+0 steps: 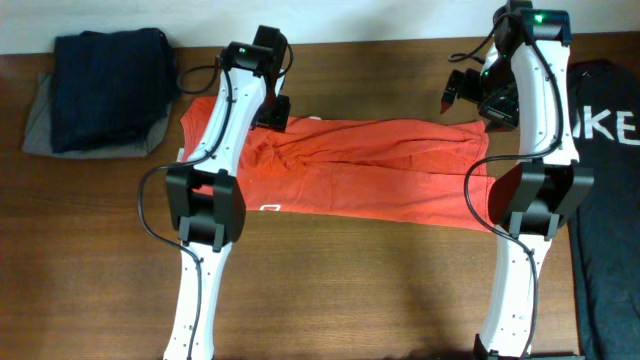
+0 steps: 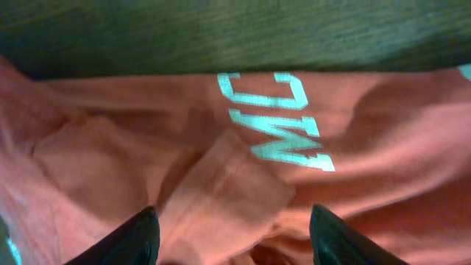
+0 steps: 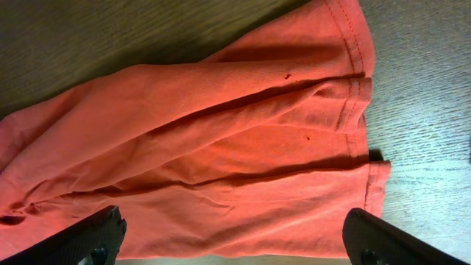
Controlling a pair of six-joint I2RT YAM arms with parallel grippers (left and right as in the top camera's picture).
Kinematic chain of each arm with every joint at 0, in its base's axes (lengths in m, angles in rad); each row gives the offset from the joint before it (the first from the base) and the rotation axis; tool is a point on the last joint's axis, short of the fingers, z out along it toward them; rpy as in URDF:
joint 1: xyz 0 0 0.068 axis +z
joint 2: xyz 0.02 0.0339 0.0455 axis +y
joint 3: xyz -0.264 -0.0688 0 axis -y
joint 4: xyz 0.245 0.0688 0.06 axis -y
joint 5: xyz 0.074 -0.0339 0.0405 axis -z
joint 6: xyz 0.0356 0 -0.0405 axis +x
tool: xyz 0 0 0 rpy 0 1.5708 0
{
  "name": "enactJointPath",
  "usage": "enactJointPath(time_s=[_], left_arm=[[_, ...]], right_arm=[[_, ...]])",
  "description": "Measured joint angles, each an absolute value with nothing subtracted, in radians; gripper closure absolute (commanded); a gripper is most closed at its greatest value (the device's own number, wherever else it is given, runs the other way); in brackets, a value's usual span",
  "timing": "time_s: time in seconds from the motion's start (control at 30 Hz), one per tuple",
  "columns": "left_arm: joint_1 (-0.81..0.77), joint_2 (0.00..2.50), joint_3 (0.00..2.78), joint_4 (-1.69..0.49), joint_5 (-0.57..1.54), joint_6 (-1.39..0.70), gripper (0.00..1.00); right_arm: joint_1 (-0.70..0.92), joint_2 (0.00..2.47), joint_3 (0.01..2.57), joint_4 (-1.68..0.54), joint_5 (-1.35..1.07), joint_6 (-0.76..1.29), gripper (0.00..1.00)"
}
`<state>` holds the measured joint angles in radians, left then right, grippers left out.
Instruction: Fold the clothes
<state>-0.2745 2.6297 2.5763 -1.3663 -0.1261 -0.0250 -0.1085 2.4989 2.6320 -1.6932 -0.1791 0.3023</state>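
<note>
The clothes are one orange-red T-shirt, lying in a long band across the middle of the table. A small white logo shows at its near left edge. My left gripper hovers over the shirt's far left corner. In the left wrist view that gripper is open, its dark fingers apart over a rumpled fold beside white lettering. My right gripper hangs above the far right end. In the right wrist view it stands wide open above the shirt, near its stitched hem.
A folded dark navy garment sits on a grey one at the back left. A black garment with white lettering lies along the right edge. Bare wooden table lies in front of the shirt.
</note>
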Motion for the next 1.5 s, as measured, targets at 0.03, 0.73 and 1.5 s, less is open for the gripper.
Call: enactJointPath(time_s=[0.03, 0.73, 1.5], left_arm=[[-0.274, 2.635, 2.576, -1.360, -0.128, -0.017, 0.35], [-0.274, 2.648, 2.575, -1.345, -0.132, 0.075, 0.97], [-0.223, 2.595, 2.583, -1.619, -0.376, -0.175, 0.99]], right_arm=[[-0.109, 2.499, 2.632, -1.693, -0.179, 0.302, 0.01], [-0.109, 2.499, 2.632, -1.693, -0.179, 0.302, 0.01], [-0.109, 2.499, 2.632, -1.693, -0.202, 0.302, 0.01]])
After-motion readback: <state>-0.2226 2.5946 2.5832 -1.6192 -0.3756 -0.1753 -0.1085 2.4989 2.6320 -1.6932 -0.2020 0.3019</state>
